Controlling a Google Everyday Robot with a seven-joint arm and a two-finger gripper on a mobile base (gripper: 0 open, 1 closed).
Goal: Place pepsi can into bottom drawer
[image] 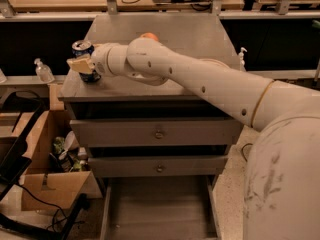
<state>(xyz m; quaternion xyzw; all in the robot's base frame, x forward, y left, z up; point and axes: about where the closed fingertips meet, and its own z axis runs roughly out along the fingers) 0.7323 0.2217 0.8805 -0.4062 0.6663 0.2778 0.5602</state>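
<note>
The pepsi can [84, 49] stands upright at the front left corner of the grey cabinet top [200, 34]. Its silver top and blue body show. My gripper [81, 65] is at the can, its tan tip crossing the can's front at mid height, and the white arm reaches in from the right. The bottom drawer [159, 206] is pulled out below the cabinet, a shallow grey tray with nothing in it that I can see. An orange [149, 35] peeks out just behind my wrist.
The two upper drawers [159, 133] with round knobs are closed. An open cardboard box [47, 186] with clutter and black cables sits on the floor to the left. A clear bottle [43, 71] stands on the left shelf. My robot body fills the lower right.
</note>
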